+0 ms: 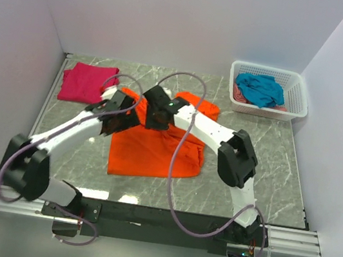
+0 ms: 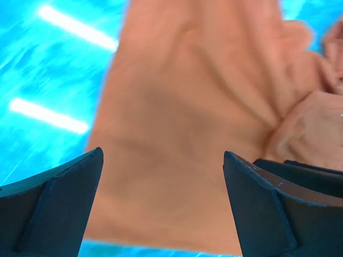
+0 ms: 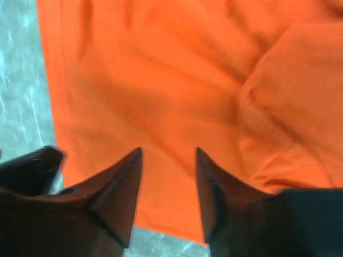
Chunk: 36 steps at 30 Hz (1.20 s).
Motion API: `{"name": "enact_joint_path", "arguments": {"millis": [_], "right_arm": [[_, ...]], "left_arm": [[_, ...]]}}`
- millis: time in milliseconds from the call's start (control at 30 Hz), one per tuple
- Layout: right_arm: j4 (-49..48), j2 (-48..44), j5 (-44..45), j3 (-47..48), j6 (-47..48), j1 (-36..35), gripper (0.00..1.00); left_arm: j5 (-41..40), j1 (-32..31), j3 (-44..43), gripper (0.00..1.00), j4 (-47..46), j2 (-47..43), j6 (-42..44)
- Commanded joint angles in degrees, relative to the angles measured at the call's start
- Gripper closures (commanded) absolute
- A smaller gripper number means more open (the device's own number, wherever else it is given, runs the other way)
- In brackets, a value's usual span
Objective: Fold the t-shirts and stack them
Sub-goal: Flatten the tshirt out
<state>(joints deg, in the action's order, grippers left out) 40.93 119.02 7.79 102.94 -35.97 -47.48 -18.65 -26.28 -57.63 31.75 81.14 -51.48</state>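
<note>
Found the left gripper (image 2: 162, 152) spread wide, with nothing between its fingers, and the right gripper (image 3: 169, 150) parted only narrowly, likewise gripping nothing. Saw the orange t-shirt (image 1: 155, 149) directly beneath both, laid out mostly flat but creased, with a rumpled fold bunched just right of each claw in the wrist views. Noted an edge of the cloth just beside the right gripper's left finger, with tabletop showing past it.

Counted three t-shirts in all: the orange one under the claws; one magenta t-shirt (image 1: 87, 82), folded flat, off to the far left of the left gripper and apart from the orange; one teal t-shirt (image 1: 260, 89), crumpled, well away to the far right of the right gripper. Counted one white lattice basket (image 1: 266, 68) holding the teal one, plus a scrap of pinkish cloth (image 1: 239, 95) under it. Could not identify that scrap. Counted two arms.

Took in a grey marbled table (image 1: 264, 163) beneath everything, and plain white walls (image 1: 177, 12) closing it in on three sides.
</note>
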Motion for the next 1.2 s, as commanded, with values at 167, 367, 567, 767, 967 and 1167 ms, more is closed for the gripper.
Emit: {"name": "enact_joint_path", "arguments": {"millis": [167,367,567,767,967,1167], "right_arm": [[-4.4,-13.0,1.8,-10.7,1.9,0.2,0.39],[-9.0,-26.9,2.1,-30.3,0.6,7.8,0.37],[-13.0,-32.6,-1.4,-43.9,1.2,21.6,0.37],[-15.5,-33.9,-7.3,-48.7,1.9,25.4,0.39],[-16.5,-37.0,-7.6,-56.0,2.4,26.3,0.42],[-16.1,-42.1,-7.6,-61.4,4.3,26.3,0.43]], "left_arm": [[-1.5,0.2,14.6,0.00,13.4,-14.5,-14.3],[3.5,0.2,22.5,0.01,16.0,-22.8,-18.1],[10.4,0.2,28.4,0.01,11.5,-26.1,-19.4],[14.0,0.2,31.6,0.20,4.7,-23.2,-18.8],[17.0,0.2,32.9,0.64,-2.5,-19.0,-17.4],[13.5,0.2,31.2,0.99,-0.8,-18.1,-16.1]]}}
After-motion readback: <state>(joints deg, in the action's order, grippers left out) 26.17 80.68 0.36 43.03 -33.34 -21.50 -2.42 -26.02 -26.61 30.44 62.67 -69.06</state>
